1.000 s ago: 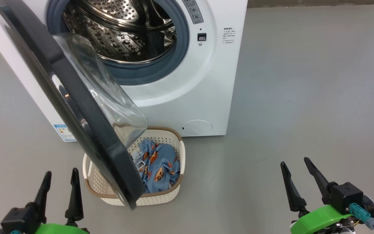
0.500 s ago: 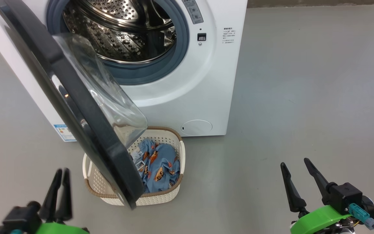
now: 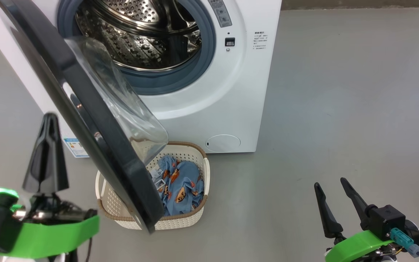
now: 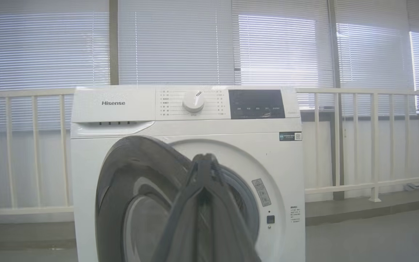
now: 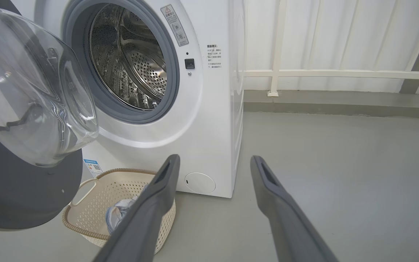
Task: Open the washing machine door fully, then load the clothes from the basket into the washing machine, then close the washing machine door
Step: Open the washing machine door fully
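Since a second ago the left gripper has climbed from the lower left corner to mid-left of the head view, its fingers now pressed together, empty. At top centre the washing machine gapes, while the washing machine door hangs only part-open, slanting across the left half over the basket at lower centre, which holds the clothes. Opening seems unfinished; next, the door's free edge likely needs swinging further left. The right gripper waits lower right, fingers spread.
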{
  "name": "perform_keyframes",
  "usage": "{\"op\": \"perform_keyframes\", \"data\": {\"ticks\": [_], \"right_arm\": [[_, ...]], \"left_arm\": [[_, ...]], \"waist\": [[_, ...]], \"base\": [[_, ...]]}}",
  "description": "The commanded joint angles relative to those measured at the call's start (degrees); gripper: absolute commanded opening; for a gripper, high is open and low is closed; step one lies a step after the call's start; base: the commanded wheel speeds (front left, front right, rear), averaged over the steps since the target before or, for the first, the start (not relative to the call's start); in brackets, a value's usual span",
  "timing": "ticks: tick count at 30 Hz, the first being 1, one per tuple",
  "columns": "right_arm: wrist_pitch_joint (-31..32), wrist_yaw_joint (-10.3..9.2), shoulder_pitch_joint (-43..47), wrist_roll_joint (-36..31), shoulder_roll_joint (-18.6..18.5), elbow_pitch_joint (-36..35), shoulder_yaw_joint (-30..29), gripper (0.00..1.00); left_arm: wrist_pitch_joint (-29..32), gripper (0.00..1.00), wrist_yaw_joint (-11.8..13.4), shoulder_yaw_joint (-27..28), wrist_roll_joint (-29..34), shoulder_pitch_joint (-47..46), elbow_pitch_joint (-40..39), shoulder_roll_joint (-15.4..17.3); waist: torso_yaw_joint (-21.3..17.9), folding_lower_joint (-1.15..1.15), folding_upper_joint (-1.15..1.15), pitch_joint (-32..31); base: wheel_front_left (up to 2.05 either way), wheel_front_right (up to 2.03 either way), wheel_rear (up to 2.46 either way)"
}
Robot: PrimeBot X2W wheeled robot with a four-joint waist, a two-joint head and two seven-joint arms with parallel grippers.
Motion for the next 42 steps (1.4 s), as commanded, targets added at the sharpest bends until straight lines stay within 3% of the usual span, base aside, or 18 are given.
{"op": "perform_keyframes", "data": {"ticks": [1,10,21,32,42], "right_arm": [[-0.68,0.09,-0.58,0.04,0.13,-1.20,1.38,1.00],[-0.68,0.09,-0.63,0.26,0.15,-0.93,1.46,1.00],[-0.68,0.09,-0.54,0.61,-0.21,-0.83,1.60,1.00],[-0.68,0.09,-0.78,0.79,-0.60,-0.63,1.87,1.00],[-0.68,0.09,-1.35,1.10,-0.73,-0.46,2.18,1.00]], "left_arm": [[-0.28,0.00,-0.15,0.60,0.37,-2.99,-3.32,1.35],[-0.28,0.00,-0.15,-10.58,-1.29,-4.61,-9.98,2.01],[-0.28,0.00,-0.15,-23.49,-2.66,-2.55,-4.24,2.34],[-0.28,0.00,-0.15,-26.58,-4.29,1.42,5.84,2.07],[-0.28,0.00,-0.15,-25.14,-5.82,1.28,14.69,0.76]], "waist": [[-0.05,0.00,0.00,0.04],[-0.71,0.00,0.00,0.02],[-0.78,0.00,0.00,0.30],[-0.91,0.00,0.00,1.27],[-1.38,0.00,0.00,2.55]], "base": [[0.00,0.00,0.00],[0.00,0.00,0.00],[0.00,0.00,0.00],[0.00,0.00,0.00],[0.00,0.00,0.00]]}}
